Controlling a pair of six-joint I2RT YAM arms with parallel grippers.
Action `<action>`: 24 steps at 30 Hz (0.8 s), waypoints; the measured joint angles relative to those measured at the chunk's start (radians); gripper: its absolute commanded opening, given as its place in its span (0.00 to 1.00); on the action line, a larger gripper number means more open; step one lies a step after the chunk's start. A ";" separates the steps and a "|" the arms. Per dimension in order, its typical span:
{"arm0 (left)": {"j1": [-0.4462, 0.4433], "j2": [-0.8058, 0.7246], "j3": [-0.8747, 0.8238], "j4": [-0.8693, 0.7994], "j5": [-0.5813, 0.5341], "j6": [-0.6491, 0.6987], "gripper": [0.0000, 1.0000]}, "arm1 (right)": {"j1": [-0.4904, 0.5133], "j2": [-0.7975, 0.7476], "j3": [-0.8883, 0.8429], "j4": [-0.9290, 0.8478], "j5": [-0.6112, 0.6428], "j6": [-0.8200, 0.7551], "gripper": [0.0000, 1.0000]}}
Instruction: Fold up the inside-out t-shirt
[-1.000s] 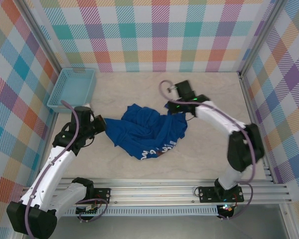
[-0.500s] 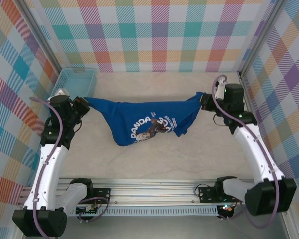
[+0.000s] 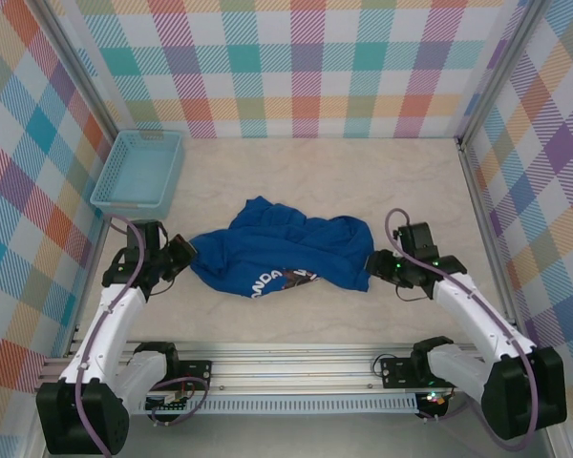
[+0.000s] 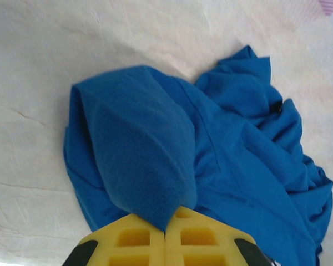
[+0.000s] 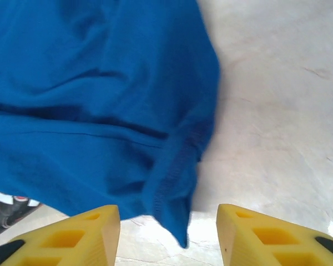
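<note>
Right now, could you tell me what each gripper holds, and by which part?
The left gripper pinches the t-shirt by a bunched fold at its left end. The right gripper stands open, holding nothing.

White arms (image 3: 100, 329) with black joints, a purple cable (image 3: 390, 221) along each; left gripper (image 4: 165, 223) and right gripper (image 5: 166, 209) have yellow fingers (image 5: 83, 233) with square hollows.

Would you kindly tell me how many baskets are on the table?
1: the light blue basket sits at the table's far left corner, apart from the blue t-shirt.
</note>
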 measured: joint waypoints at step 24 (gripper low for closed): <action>0.000 -0.002 0.008 0.022 0.072 0.011 0.00 | 0.073 0.489 0.195 -0.012 0.196 -0.005 0.25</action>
